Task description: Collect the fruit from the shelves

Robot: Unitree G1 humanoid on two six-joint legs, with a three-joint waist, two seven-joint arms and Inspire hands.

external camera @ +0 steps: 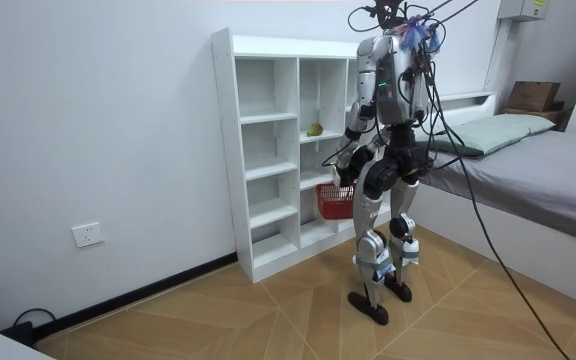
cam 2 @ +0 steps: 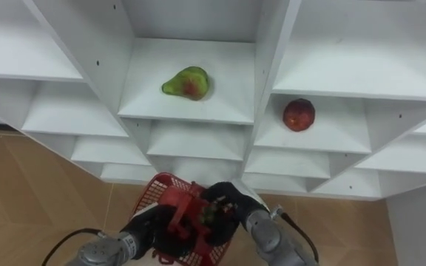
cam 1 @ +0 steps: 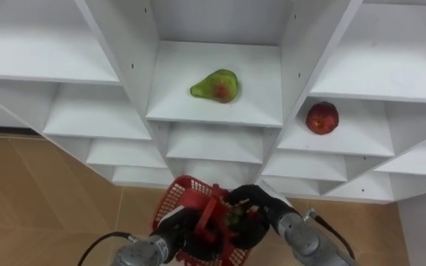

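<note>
Standing close before the white closet (cam 1: 176, 103), the robot holds a red basket (cam 1: 170, 198) low at 6 o'clock in the eye views, over the wooden floor (cam 1: 43, 192) and just clear of the shelves' front edges; the left hand (cam 1: 187, 230) is curled round the basket's handle; the right hand (cam 1: 256, 210) lies over the rim from 4 o'clock, and I cannot tell whether it is spread or clasping anything; something small and greenish (cam 1: 235, 216) shows beneath it, too blurred to name; the pear (cam 1: 216, 86) lies at 12 o'clock on the middle column's shelf, about midway in depth, with bare board on either side and before it; the apple (cam 1: 322, 117) sits at 2 o'clock in the next column, near that bay's left partition, set back from the front edge, with open shelf to its right; in the room view the floor is open toward the room view's left, and a bed (external camera: 528, 170) stands behind the robot.
</note>
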